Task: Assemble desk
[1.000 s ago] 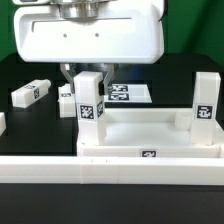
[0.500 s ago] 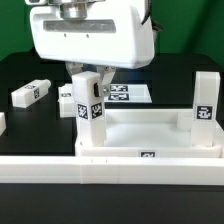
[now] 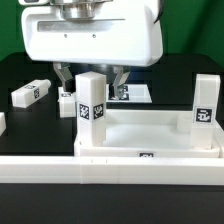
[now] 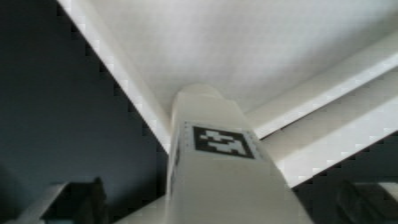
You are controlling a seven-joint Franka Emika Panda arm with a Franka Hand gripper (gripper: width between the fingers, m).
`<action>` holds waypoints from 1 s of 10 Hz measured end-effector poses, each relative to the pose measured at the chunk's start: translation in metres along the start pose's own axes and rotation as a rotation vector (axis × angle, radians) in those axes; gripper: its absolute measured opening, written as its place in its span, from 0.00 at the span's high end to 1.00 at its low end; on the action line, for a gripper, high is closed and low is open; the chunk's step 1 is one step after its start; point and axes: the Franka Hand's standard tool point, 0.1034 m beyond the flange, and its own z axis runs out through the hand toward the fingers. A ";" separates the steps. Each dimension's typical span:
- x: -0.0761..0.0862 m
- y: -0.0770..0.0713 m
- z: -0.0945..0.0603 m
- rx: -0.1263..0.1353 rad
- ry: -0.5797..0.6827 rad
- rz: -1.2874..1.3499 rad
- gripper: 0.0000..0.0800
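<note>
White housing point(image 3: 92, 35) forms the gripper's point(image 3: 90, 86) upper part. Its fingers spread wide, gripping nothing, flanking an upright white tagged leg point(image 3: 92, 108) at the rimmed tabletop's point(image 3: 150, 128) near corner, exterior view's left.

The tabletop point(image 3: 170, 148) lies just behind a long border bar point(image 3: 60, 172). One leg point(image 3: 92, 108) stands in its front corner on the exterior view's left, and a second leg point(image 3: 204, 110) in the front corner on the right. The gripper point(image 3: 90, 82) hangs over the first, a finger on either side, apart from it. The marker board point(image 3: 136, 93) lies behind the tabletop. A loose leg point(image 3: 32, 92) lies well off to the left, and what may be a fourth leg point(image 3: 67, 97) lies just beside the standing one.
</note>
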 end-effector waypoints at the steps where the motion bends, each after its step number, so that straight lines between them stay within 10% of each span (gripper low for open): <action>1: 0.000 0.000 0.000 -0.001 0.001 -0.074 0.19; 10: 0.001 -0.001 -0.002 -0.020 -0.013 -0.821 0.19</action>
